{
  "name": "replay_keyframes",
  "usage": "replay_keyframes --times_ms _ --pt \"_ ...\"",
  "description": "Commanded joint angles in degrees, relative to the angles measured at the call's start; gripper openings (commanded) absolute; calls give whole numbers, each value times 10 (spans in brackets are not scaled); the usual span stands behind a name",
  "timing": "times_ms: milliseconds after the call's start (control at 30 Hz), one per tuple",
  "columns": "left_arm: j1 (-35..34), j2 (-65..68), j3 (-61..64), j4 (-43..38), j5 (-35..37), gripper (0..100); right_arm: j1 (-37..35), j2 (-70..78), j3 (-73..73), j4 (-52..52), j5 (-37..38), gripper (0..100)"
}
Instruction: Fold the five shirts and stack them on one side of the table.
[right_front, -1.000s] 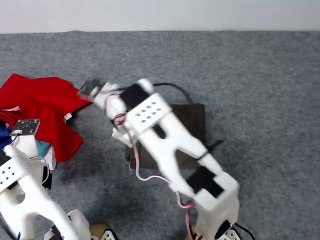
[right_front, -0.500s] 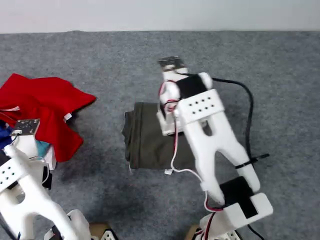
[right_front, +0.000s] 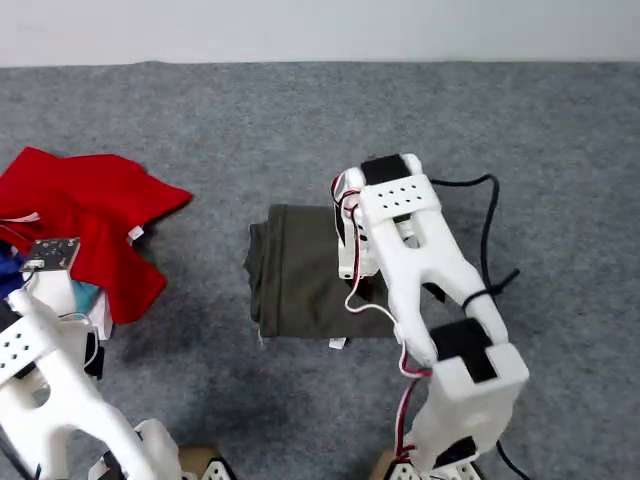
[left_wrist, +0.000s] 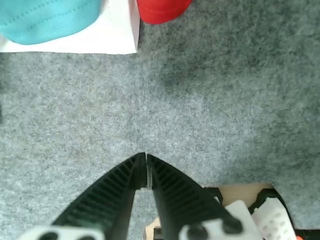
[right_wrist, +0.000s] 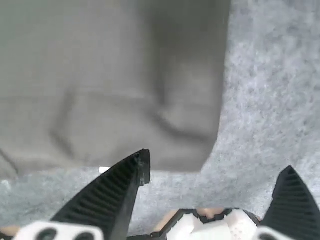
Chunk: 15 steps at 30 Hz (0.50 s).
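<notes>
Grey felt-like tabletop (right_front: 200, 130) everywhere, pale wall behind. Right pincer (right_wrist: 216, 165) is released, spread wide with nothing in it. Its 2 black ribbed fingers (right_wrist: 120, 185) hang over the edge and corner of the folded dark olive cloth shirt (right_wrist: 110, 75), which lies flat just ahead of the tips. Can't tell if they touch it. From above, that olive shirt (right_front: 300, 270) sits partly under the white right arm (right_front: 420, 270). Left pincer (left_wrist: 145, 159) is clenched on nothing, tips together over bare grey. Well ahead of it: teal fabric (left_wrist: 50, 17) on a flat white piece (left_wrist: 100, 40), with the crumpled red cloth shirt (left_wrist: 162, 9) beside them.
</notes>
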Motion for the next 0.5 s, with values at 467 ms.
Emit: replay_keyframes --times_ms 467 --pt "4 -12 -2 -7 0 5 -17 186 -6 -109 4 110"
